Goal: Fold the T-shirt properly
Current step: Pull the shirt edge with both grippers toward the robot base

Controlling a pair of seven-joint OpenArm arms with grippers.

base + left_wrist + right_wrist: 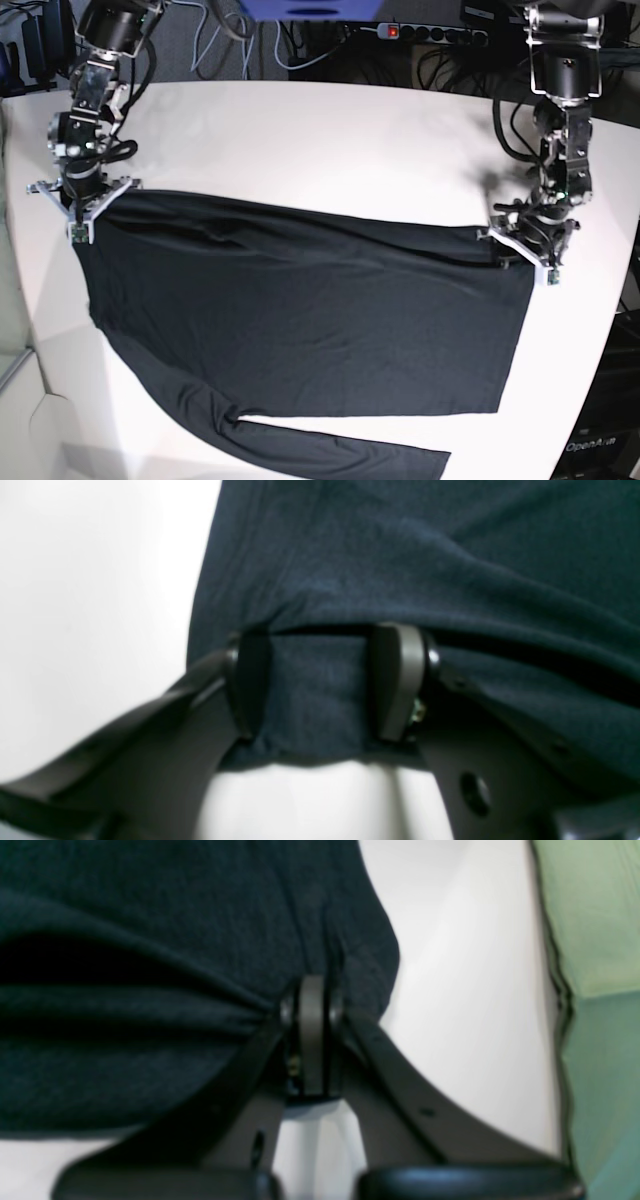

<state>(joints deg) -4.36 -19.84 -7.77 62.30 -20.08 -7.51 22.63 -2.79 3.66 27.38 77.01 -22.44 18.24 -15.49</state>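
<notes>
White tabletop [330,140] fills most of what I can see from where I stand, with a tangle of cables and a power strip [420,32] along its far edge, and the T-shirt [300,320] lies spread across the middle and near side of it. The T-shirt is black and plain, its body laid out wide, one long sleeve trailing off its near edge toward the front of the tabletop. Along the T-shirt's far edge a shallow fold is already raised, and both arms are down at the two ends of that edge. The right hand [314,1040], at the T-shirt's far corner on the base view's left, is pressed together on a bunch of the cloth, which puckers into creases toward its fingertips. The left hand [320,680], at the other far corner, stands spread, with a flap of the T-shirt's edge lying between its fingers and not pinched as far as I can tell. So I judge the step in hand to be the first lengthwise fold, caught at the point of taking hold. Next, I think, the left hand must close on its corner, and then both should lift together and carry the far edge toward the near edge, keeping the cloth taut between them so it does not sag or twist.
</notes>
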